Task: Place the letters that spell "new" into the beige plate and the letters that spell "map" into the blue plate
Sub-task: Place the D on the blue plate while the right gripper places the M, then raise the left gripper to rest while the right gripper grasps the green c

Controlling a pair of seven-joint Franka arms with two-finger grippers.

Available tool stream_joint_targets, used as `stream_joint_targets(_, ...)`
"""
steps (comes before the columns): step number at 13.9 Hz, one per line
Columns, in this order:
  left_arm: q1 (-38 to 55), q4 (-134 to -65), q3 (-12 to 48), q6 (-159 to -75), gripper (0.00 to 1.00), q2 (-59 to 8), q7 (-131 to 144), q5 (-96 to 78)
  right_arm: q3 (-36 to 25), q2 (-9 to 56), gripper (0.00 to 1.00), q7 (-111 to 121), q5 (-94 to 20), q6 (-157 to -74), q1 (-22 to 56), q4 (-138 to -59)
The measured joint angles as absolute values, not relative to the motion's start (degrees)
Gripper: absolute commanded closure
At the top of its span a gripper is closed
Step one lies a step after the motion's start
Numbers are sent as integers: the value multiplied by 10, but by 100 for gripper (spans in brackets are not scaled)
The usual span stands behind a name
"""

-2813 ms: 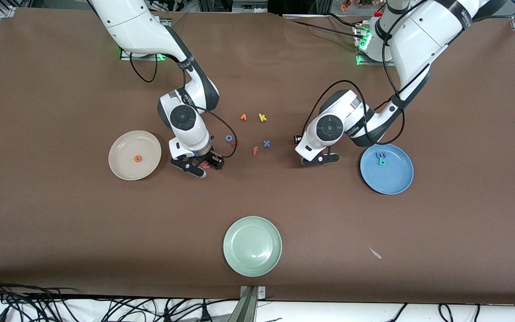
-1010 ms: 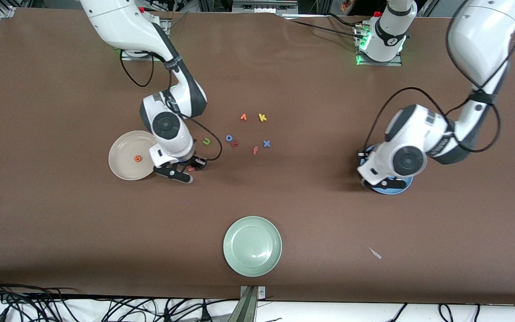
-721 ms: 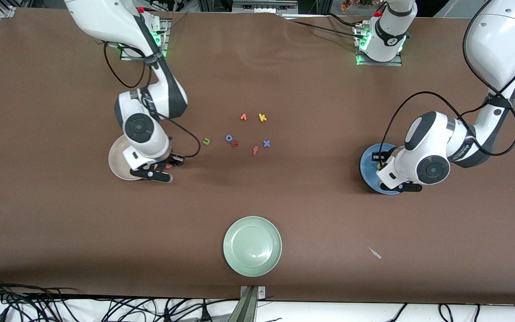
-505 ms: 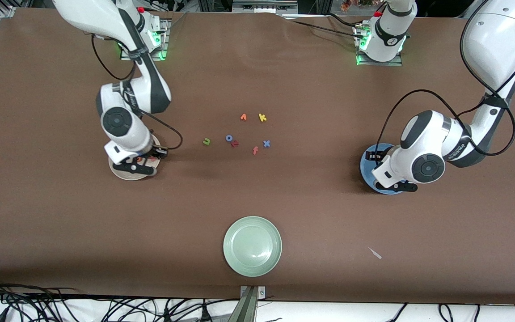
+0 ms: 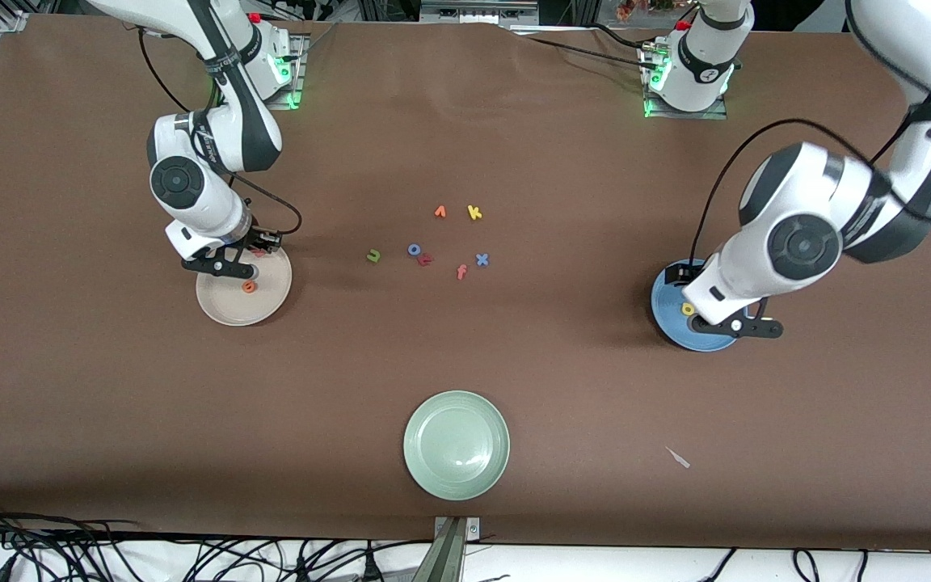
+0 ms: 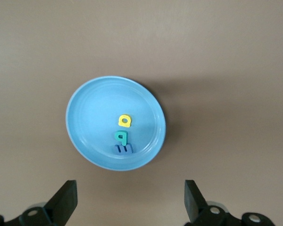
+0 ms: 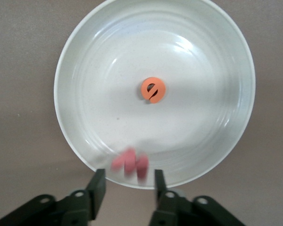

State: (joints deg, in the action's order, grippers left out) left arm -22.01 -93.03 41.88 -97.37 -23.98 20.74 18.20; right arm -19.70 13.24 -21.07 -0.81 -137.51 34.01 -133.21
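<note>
salmon-red w [image 7: 130,165]: It looks blurry and free between the fingers of the right gripper [image 7: 126,188], over the rim of the beige plate [image 7: 85,70]. I think it is dropping in.
right gripper: Partly spread apart and holding nothing that I can see. It hangs over the plate edge that is farther from the front camera.
orange e [image 7: 153,90]: Lies flat near the middle of the beige plate.
green n [image 5: 373,256]: Not yet in a plate. It sits on the brown table [image 5: 514,364], at the end of the loose letter bunch toward the right arm's end of the table.
how the n will handle: My guess is that it is foam, so very light, soft and a bit squishy. It is tiny and flat. Pinch it across its thin sides, gently, so it does not pop away.
blue plate [image 6: 85,117]: Holds the yellow a [image 6: 125,120], teal p [image 6: 120,137] and blue m [image 6: 123,149], close in a row. "map" looks done.
left gripper [image 6: 129,200]: Wide apart, empty, high over the blue plate.
other letters: yellow k [image 5: 474,212], blue x [image 5: 482,259] and salmon f [image 5: 461,272] are not needed.
pale green plate [image 5: 425,420]: Nearest the front camera, with nothing in it.
</note>
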Motion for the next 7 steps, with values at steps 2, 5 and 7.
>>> stream_joint_targets(2,-220,-863,418,-909,0,-218,185,153,-197,133,40,-211,-8,-1381,340,-1334)
stream_joint_targets(5,-214,-805,381,-878,0,-189,119,108,-193,133,39,-217,-9,-1384,341,-1334)
stream_joint_targets(7,-154,-798,263,-874,0,-146,104,31,-170,132,36,-251,-9,-1388,342,-1334)
